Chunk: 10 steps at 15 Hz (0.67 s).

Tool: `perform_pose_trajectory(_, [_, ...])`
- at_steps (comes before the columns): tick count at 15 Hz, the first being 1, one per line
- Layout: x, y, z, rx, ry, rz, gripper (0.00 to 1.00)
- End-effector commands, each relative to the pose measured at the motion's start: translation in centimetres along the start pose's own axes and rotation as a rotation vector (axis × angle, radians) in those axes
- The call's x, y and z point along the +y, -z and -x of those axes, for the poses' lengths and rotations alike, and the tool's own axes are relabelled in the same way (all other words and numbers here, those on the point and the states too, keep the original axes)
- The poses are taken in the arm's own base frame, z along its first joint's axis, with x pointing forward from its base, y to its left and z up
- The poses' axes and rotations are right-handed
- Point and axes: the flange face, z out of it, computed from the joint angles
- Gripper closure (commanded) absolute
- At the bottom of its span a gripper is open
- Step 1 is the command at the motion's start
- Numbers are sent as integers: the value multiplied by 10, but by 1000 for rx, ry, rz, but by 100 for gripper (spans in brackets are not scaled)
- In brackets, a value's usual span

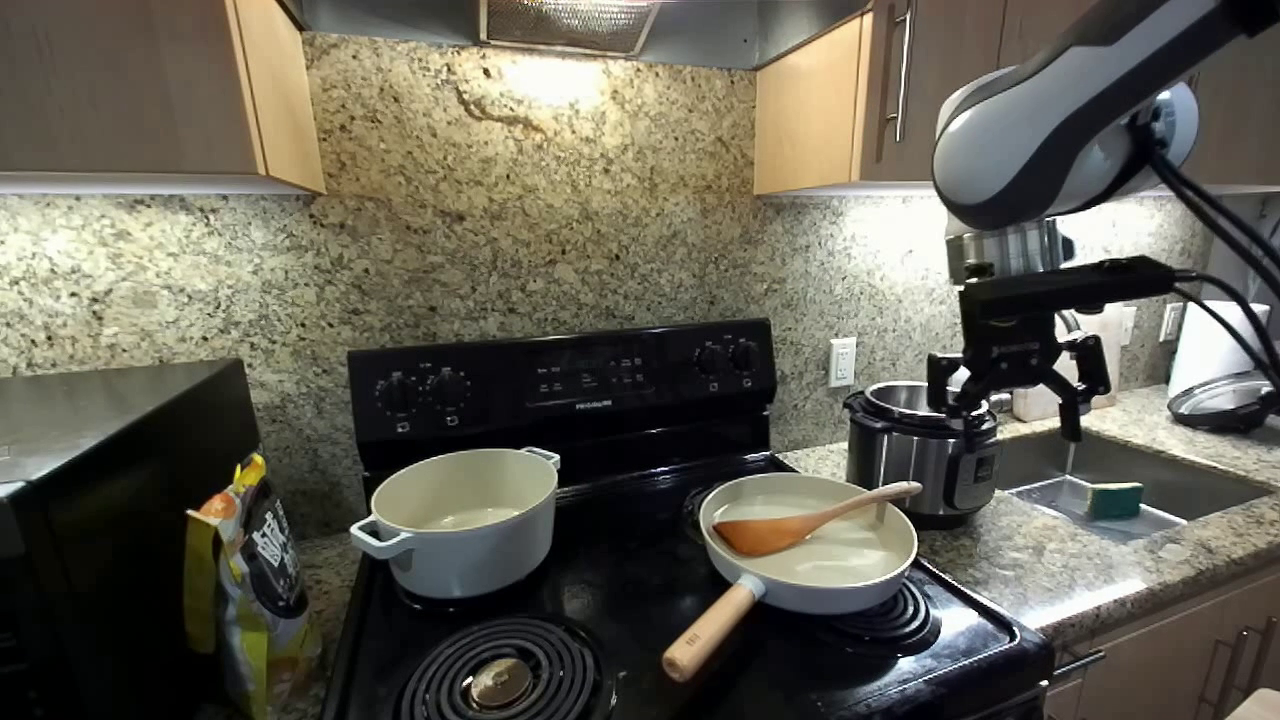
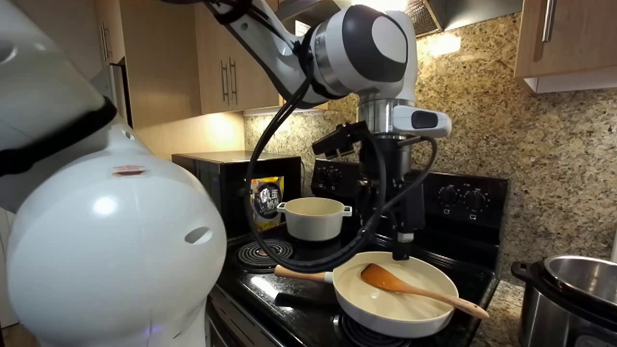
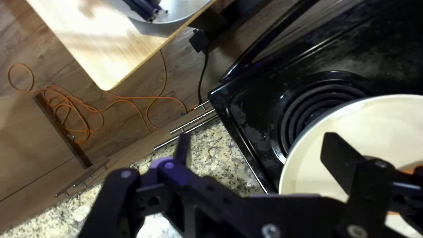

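I read FRIGIDAIRE [image 1: 593, 406] on the stove's far back panel [image 1: 560, 388] and white Chinese characters [image 2: 269, 198], 蛋 and 奶 among them, on the bag [image 1: 268, 580] at the left, with the red sticker [image 2: 129, 170] on my arm [image 2: 115, 241] too small to read.

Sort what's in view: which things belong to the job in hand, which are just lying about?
Likely the job, nearest the open, empty gripper in the wrist view:
frying pan
wooden spatula, head in the pan

Apparently just lying about:
two-handled pot
electric cooker
printed bag
sponge
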Motion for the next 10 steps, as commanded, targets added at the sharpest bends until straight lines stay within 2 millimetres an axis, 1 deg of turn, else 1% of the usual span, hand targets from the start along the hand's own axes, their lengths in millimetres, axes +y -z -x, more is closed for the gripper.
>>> perform_pose_trajectory(1, [38,15,9,33,187,42,0])
perform_pose_trajectory(2, [46,20,9,47,238,48,0])
perform_pose_trajectory(3, [31,14,2,28,149,29,0])
perform_pose_trajectory(4, [36,18,3,38,153,22,0])
perform_pose_trajectory(5, [37,19,3,41,151,21,0])
perform_pose_trajectory(10, [34,16,3,34,156,28,0])
